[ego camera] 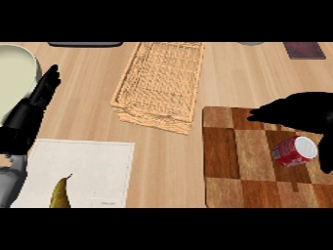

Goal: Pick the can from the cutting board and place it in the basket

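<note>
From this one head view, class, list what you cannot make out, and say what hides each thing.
- can: label too small to read; standing on the cutting board.
- right hand: contact with the can unclear, fingers a dark mass.
- Yellow fruit: cut by the lower edge.
- Dark objects along the top edge: cut off, unidentifiable.

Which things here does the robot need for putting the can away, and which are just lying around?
For the job:
- red and white can, standing upright
- brown checkered wooden cutting board
- woven wicker basket
- black right hand, over the can

Just lying about:
- pale green plate
- white cloth
- yellow-green banana
- black left hand, resting open
</note>
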